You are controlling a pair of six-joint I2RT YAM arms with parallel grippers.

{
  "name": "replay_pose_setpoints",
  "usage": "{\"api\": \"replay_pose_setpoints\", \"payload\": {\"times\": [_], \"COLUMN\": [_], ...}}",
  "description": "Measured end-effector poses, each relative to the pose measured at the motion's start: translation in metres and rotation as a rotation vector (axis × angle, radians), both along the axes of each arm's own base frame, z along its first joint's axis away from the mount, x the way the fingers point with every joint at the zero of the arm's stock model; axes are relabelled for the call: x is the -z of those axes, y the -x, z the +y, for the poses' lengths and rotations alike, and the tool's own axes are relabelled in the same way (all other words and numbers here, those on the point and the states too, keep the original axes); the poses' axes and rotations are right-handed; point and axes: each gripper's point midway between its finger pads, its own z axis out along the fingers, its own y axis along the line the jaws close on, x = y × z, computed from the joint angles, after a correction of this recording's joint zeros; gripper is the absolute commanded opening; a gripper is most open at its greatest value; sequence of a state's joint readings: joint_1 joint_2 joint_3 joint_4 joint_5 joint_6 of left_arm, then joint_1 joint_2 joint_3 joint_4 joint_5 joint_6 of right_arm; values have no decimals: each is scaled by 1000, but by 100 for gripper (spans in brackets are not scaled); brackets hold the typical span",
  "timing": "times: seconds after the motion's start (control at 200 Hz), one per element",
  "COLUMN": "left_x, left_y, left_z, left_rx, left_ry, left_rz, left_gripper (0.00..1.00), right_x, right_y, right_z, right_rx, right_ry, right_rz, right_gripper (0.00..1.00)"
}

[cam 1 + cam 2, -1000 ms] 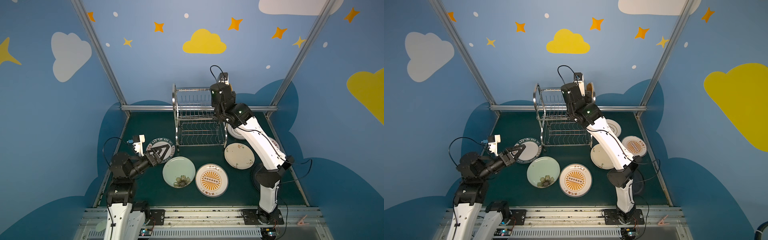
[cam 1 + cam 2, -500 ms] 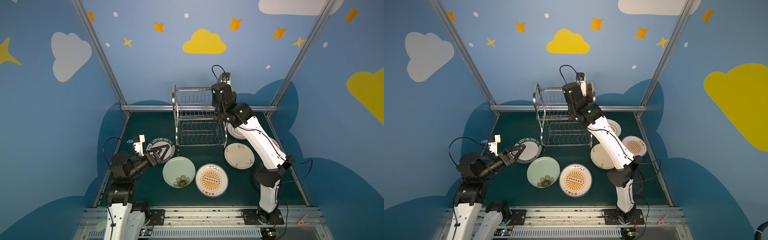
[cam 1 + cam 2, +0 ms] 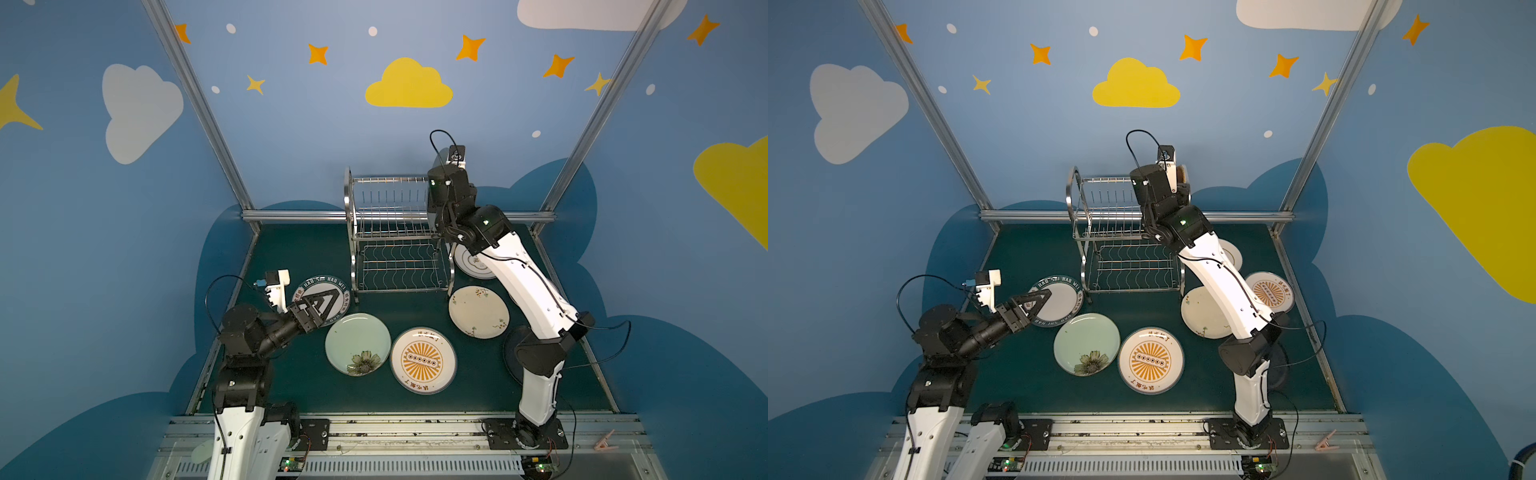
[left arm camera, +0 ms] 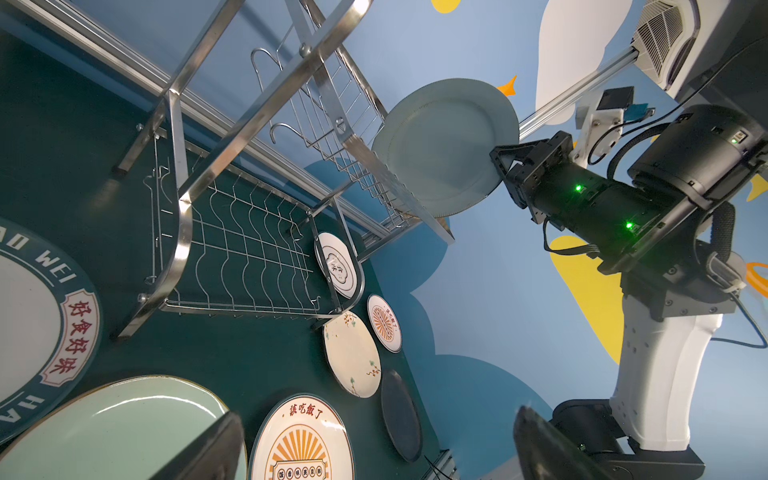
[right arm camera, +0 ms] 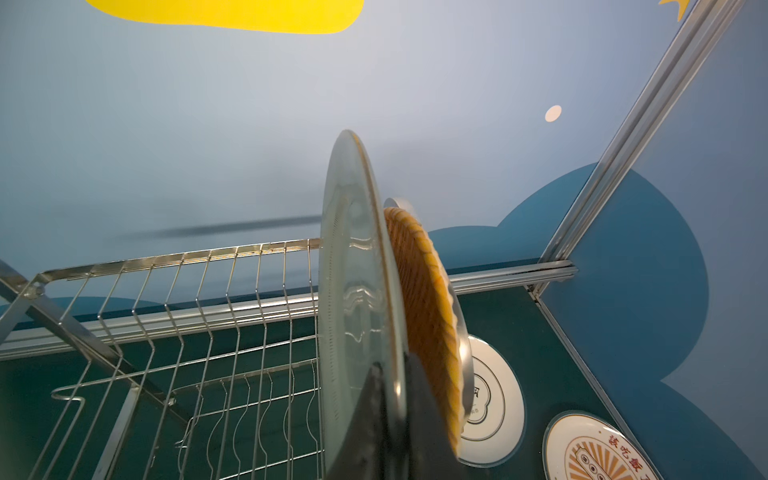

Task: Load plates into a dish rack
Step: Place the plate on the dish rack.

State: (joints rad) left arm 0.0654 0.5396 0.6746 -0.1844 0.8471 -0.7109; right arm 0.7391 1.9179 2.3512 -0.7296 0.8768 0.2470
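Right jaws sit narrow astride the near rim of the pale green plate (image 5: 357, 291), which stands on edge at the top tier of the dish rack (image 3: 388, 195), just beside the woven orange plate (image 5: 419, 299). Pinching or already loose, I can't tell from the wrist view. The plate's face runs along the slot wires, so I'd back straight out in that plane, nothing sideways. Left jaws are wide and empty, over the lettered-rim plate (image 3: 324, 281), flat on the surface (image 3: 291, 249), left arm nearer it
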Motion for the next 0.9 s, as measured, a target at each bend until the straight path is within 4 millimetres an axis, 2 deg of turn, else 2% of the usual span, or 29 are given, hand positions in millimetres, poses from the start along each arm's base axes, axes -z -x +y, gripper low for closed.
{"api": "replay_pose_setpoints", "payload": {"times": [0.12,0.205,0.371,0.621,0.901], "left_x": [0,0,0,0,1], "left_y": [0,0,0,0,0], "left_z": [0,0,0,0,0], "left_rx": [0,0,0,0,-1], "left_ry": [0,0,0,0,0], "left_rz": [0,0,0,1,5], "left_gripper": [100,100,100,100,100], "right_x": [5,7,7,5,0], "right_y": [-3,-5,-5,-2,2], "right_z": [-2,-4,-3,2,2], "right_rx": [-1,-4,-26,-63,-82], "right_ry": [5,3,-5,-24,-38], "right_rz": [12,17,23,28,25], "right_gripper": [19,25,30,56,66]}}
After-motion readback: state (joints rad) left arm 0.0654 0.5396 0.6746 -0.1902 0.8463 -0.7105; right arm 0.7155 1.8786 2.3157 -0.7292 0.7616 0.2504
